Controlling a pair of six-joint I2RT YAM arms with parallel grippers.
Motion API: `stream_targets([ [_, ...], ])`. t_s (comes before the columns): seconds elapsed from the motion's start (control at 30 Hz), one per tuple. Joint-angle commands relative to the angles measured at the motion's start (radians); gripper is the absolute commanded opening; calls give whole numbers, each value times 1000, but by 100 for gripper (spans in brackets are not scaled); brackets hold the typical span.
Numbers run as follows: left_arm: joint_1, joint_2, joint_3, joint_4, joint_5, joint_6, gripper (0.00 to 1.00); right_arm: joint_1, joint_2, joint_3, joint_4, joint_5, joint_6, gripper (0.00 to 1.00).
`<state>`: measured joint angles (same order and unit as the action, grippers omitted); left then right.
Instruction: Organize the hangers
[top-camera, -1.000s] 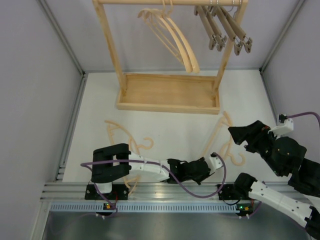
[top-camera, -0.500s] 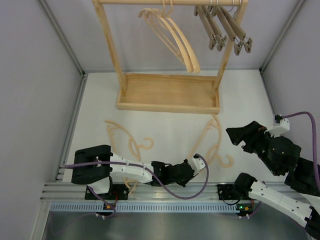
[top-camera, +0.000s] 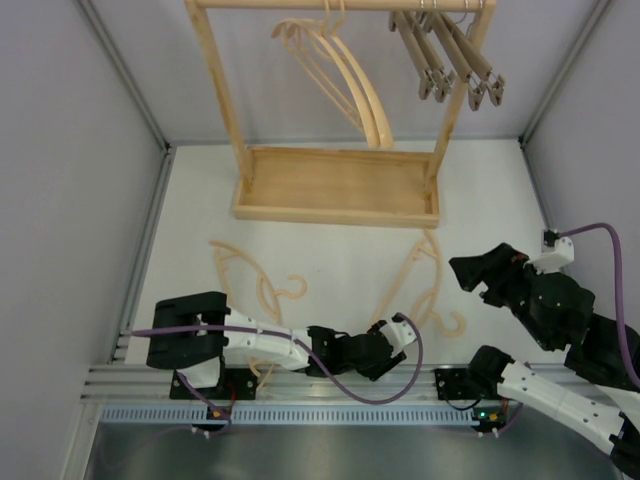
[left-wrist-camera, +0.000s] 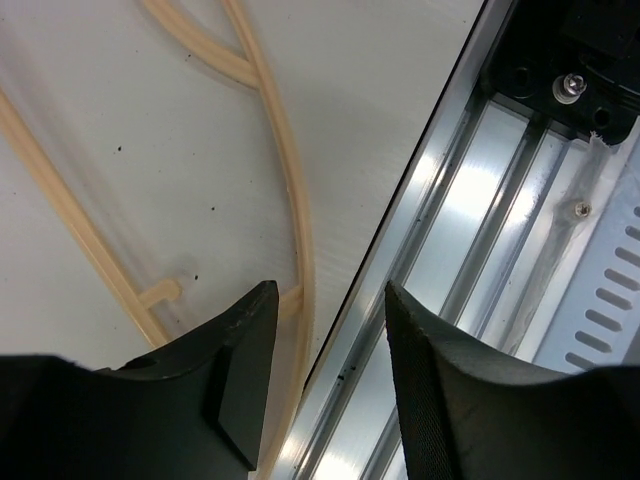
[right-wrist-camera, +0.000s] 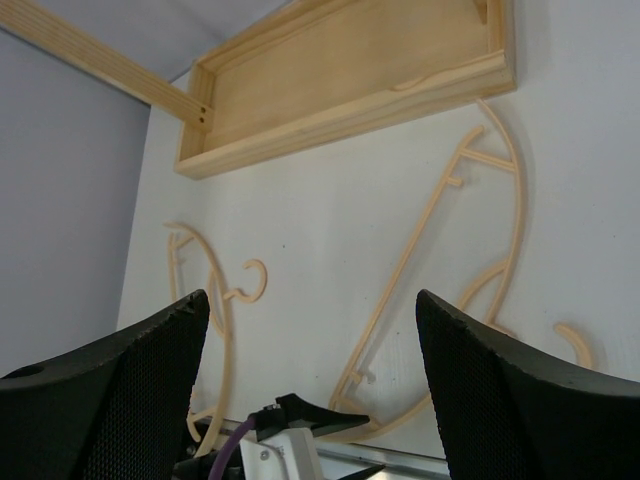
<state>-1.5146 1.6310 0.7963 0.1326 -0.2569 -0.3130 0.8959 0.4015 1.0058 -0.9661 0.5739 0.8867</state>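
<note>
Left wrist: left end effector (left-wrist-camera: 330, 300) part-open, empty; pale hanger (left-wrist-camera: 296, 215) beneath its gap.

At the top view's upper edge the top of the rack (top-camera: 218, 90) and the hooks of the hung hangers (top-camera: 378, 128) are cut off, while at lower left the left arm (top-camera: 265, 345) covers the lower middle of one pale hanger (top-camera: 264, 290) lying on the surface (top-camera: 340, 255).

Top cam overhead fr behind; L wrist close, R wrist farther, sharing hanger (left-wrist-camera: 298, 230).
</note>
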Motion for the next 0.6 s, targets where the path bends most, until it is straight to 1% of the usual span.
stream_targets([
  [0.0, -6, 41, 78, -27, -30, 41, 52, 9, -10, -4, 15, -9, 5, 81],
  [0.17, -6, 130, 142, -57, -50, 68, 50, 11, -16, -9, 15, -12, 5, 81],
  [0.3, -6, 167, 152, -62, -51, 65, 42, 9, -27, -9, 15, -9, 3, 81],
  [0.4, -4, 182, 143, -62, -50, 57, 38, 9, -32, -10, 10, -8, 4, 81],
  [0.53, -4, 196, 136, -65, -30, 52, 27, 9, -33, -16, 10, -11, 6, 81],
  [0.57, -4, 199, 136, -68, -24, 51, 18, 9, -35, -19, 10, -11, 6, 81],
])
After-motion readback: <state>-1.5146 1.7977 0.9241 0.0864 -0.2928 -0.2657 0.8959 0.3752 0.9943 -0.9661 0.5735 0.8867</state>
